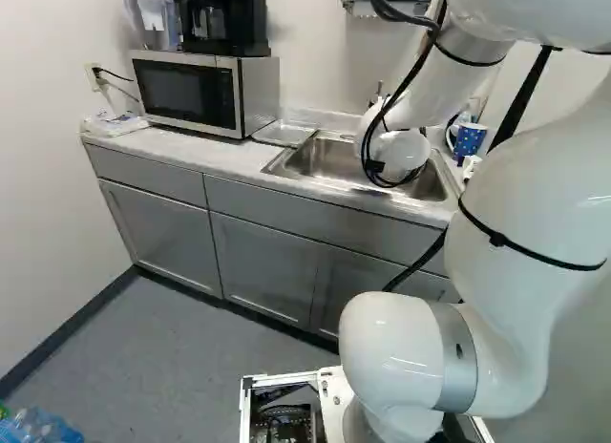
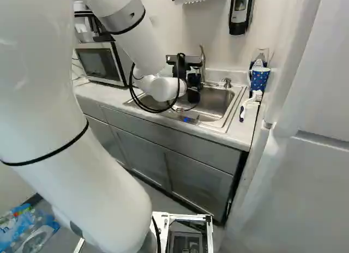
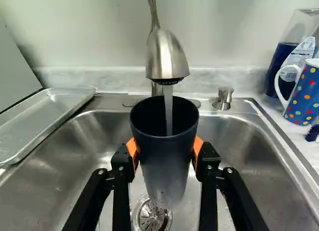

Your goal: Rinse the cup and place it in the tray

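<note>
Cup [image 3: 167,156], dark and tapering toward its base, is hanging upright over the sink [image 3: 244,161], with the pincer [image 2: 193,78] pinching it from two sides; the orange pads [image 3: 198,150] are pressing against its wall. Its open mouth is facing up under the faucet [image 3: 167,57], and a stream of water [image 3: 168,111] is running down into it. Beneath the cup, the round drain strainer [image 3: 150,216] is showing at the bottom of the basin. A shallow metal tray [image 3: 47,119] is lying beside the sink, between the basin and the microwave [image 1: 186,90], which is sitting on the table [image 1: 218,158]. Behind the sink's edge, a soap pump [image 3: 223,99] is standing near the faucet. At the right of the right base view, a blue mug with colored dots [image 3: 303,94] is standing on the table just beside a bottle [image 3: 285,61], and a brush [image 2: 248,103] is lying near them. The white arm [image 2: 163,88] is reaching over the sink.
</note>
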